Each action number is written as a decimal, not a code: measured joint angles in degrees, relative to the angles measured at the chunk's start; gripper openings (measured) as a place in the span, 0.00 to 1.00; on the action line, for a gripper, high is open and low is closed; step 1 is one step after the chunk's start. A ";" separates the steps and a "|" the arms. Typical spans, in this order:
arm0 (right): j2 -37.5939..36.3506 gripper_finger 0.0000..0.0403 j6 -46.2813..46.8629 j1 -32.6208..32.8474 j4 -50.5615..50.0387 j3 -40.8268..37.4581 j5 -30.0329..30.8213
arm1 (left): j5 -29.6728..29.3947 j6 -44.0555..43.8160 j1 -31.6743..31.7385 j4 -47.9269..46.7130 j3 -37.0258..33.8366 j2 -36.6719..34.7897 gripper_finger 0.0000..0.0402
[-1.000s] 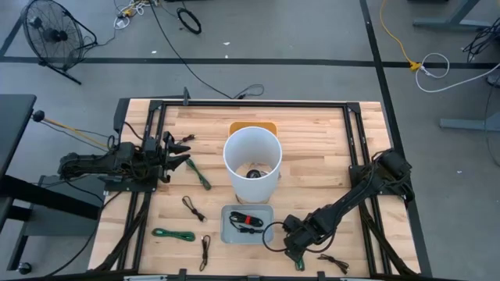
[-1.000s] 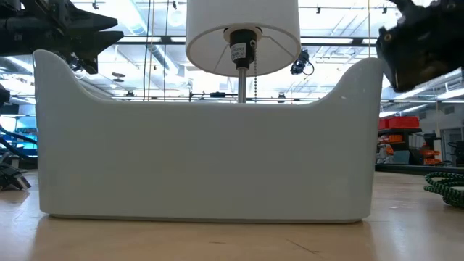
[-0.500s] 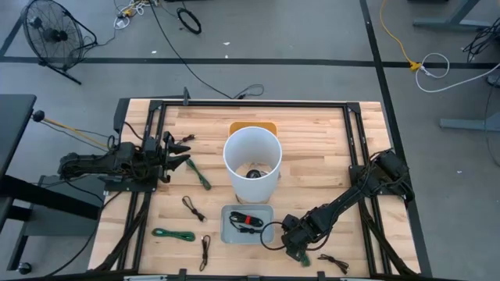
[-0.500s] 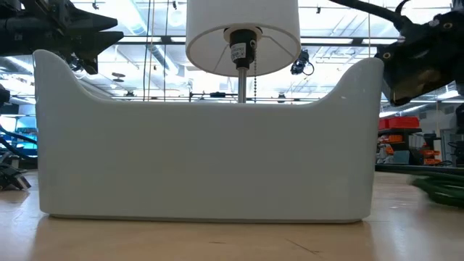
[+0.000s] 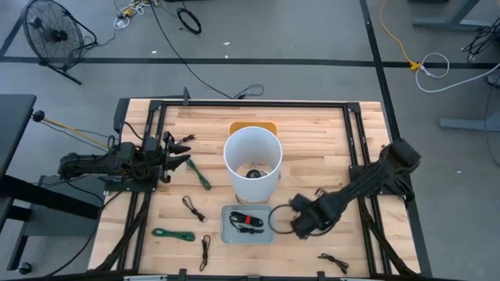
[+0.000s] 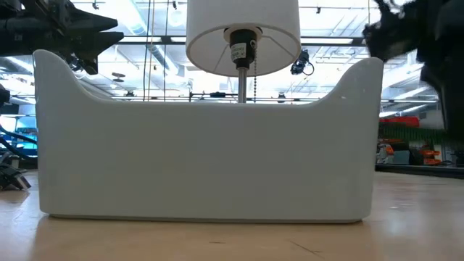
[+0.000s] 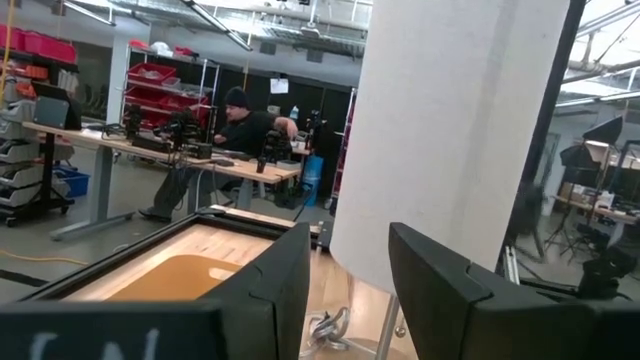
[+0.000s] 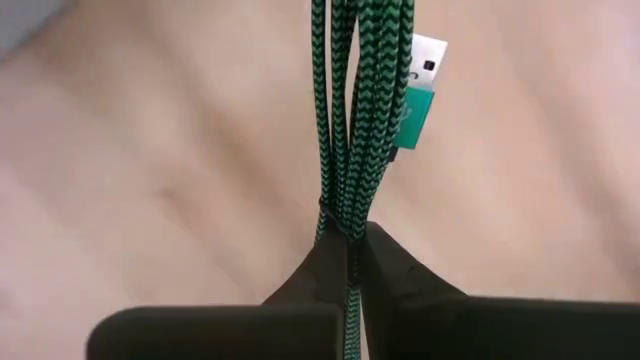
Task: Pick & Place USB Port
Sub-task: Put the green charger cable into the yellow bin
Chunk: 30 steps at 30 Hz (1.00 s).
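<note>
Right pincer [image 8: 350, 250] clamped on green USB cable [image 8: 350, 120], beside tray [image 5: 228, 234] edge.

The right hand [image 5: 301, 221] hangs just beside the white tray [image 5: 266, 235], below the lampshade [image 5: 252, 161].

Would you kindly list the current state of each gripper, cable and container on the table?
right gripper: shut on green braided USB cable, lifted off the table.
left gripper: open, empty, waiting at the table's left side.
white tray: holds a red-and-black cable.
lamp: upright, behind the tray.
second green cable: lying left of the tray.
third green cable: lying near the left gripper.
</note>
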 joint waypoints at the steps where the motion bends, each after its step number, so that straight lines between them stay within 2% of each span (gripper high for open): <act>1: -1.55 0.01 0.94 -0.12 -2.45 -0.04 1.38 | 0.00 0.00 -0.01 -0.01 -0.01 0.00 0.36; 10: -17.37 0.00 7.53 -0.16 -18.02 -0.04 19.14 | -0.09 0.07 -0.02 -0.13 0.00 -0.02 0.36; 18: -25.97 0.00 8.51 -3.96 -27.53 0.00 38.02 | -0.20 0.09 -0.01 -0.19 0.00 -0.01 0.36; 21: -28.52 0.00 5.90 -7.58 -28.68 0.00 45.04 | -0.20 0.09 0.00 -0.20 0.00 -0.01 0.36; 26: -32.83 0.00 -0.99 -14.77 -25.95 0.00 52.89 | -0.20 0.21 -0.01 -0.24 0.00 -0.01 0.36; 30: -35.64 0.00 -15.01 -20.17 -14.71 0.00 52.04 | -0.58 0.22 -0.02 -0.24 0.00 -0.02 0.36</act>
